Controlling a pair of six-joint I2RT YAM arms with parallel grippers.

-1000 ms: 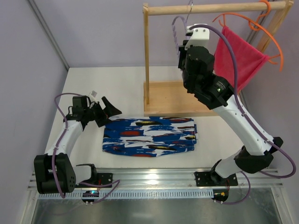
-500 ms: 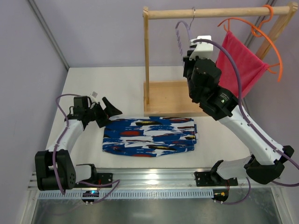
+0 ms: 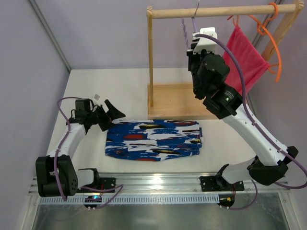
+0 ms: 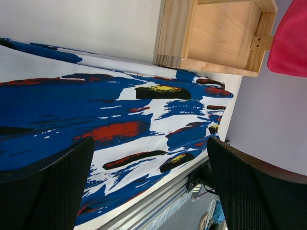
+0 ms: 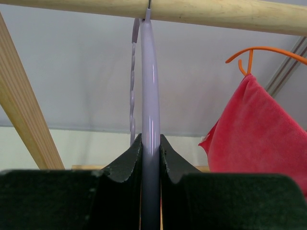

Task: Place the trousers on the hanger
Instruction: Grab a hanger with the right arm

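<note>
The trousers (image 3: 153, 140), royal blue with white, red, black and yellow patches, lie folded flat on the table in front of the wooden rack; in the left wrist view the trousers (image 4: 96, 110) fill the lower left. My left gripper (image 3: 111, 117) hovers open at their left end, with nothing between its fingers (image 4: 45, 191). The pale lavender hanger (image 3: 185, 29) hangs edge-on, its silver hook at the wooden rail (image 3: 220, 10). My right gripper (image 3: 192, 46) is raised high under the rail. In the right wrist view that gripper (image 5: 151, 143) is shut on the hanger's arm (image 5: 148, 72).
The wooden rack has a post (image 3: 151, 62) and a base (image 3: 175, 100) behind the trousers. To the right an orange hanger (image 3: 268, 36) carries a pink-red cloth (image 3: 249, 55), close beside my right arm. An aluminium rail (image 3: 158, 181) runs along the near table edge.
My right arm has risen and shifted right with the lavender hanger, which has turned more edge-on. The orange hanger and its cloth have swung. The left arm and the trousers have not moved.
</note>
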